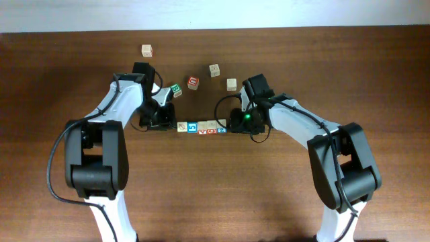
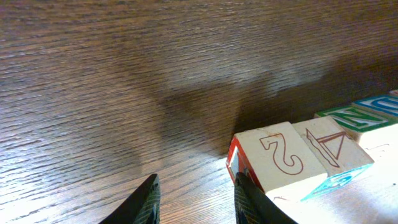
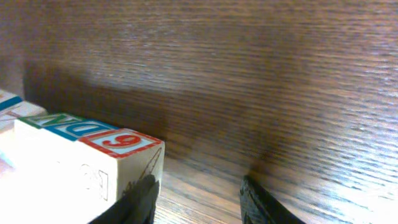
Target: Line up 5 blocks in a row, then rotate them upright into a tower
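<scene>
Pale wood cubes, square-edged and printed with coloured letters and digits, sit as a tight row of blocks (image 1: 201, 126) at the middle of the desk (image 1: 215, 195), faces touching; it looks like 5. You have 1 tool at each end, a placement that suits squeezing the line from both sides and turning it as 1 piece. The left tool (image 2: 196, 202) is released: its dark pointed fingers stand apart over bare grained desk, 1 right at the red side of the end cube marked 2 (image 2: 280, 155). The right tool (image 3: 199, 202) is released too, nothing between its fingers, 1 beside the cube topped with a red 6 (image 3: 121, 142). 5 loose cubes (image 1: 214, 69) lie scattered behind the row.
</scene>
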Controlling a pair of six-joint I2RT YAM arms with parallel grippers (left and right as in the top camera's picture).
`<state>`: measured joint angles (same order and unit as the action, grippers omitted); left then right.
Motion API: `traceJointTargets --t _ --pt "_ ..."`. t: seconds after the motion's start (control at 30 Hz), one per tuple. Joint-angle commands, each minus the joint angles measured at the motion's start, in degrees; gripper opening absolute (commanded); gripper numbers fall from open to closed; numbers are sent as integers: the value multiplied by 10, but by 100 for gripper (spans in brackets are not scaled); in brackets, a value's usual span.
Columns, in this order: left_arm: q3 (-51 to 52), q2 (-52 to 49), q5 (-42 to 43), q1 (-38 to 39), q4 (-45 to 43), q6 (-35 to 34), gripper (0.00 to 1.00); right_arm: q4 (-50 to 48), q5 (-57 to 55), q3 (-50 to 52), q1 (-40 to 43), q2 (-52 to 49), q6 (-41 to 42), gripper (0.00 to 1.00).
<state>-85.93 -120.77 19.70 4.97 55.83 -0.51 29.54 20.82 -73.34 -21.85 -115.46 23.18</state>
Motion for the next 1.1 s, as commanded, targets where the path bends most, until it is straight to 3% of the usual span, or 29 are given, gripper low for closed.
traceJointTargets --t 0.0,0.13,0.23,0.63,0.83,0.97,1.07 --pt "1 -5 47 13 -2 0 32 9 9 -6 -13 -3 -2 45" --pt "1 -5 29 13 0 -4 11 22 -21 -6 -13 -3 33 41" --pt "1 -5 20 13 0 -4 6 31 -40 -6 -13 -3 53 36" --pt "-5 -5 -122 13 19 -64 2 66 -60 -23 5 1 54 33" --pt "-118 -5 -142 12 112 -63 1 150 -78 -119 -20 37 -20 29" --pt "-198 -5 -148 6 122 -63 5 141 -78 -160 -71 38 -21 30" --pt "-206 -5 -148 0 104 -63 6 122 -105 -160 -117 26 23 29"
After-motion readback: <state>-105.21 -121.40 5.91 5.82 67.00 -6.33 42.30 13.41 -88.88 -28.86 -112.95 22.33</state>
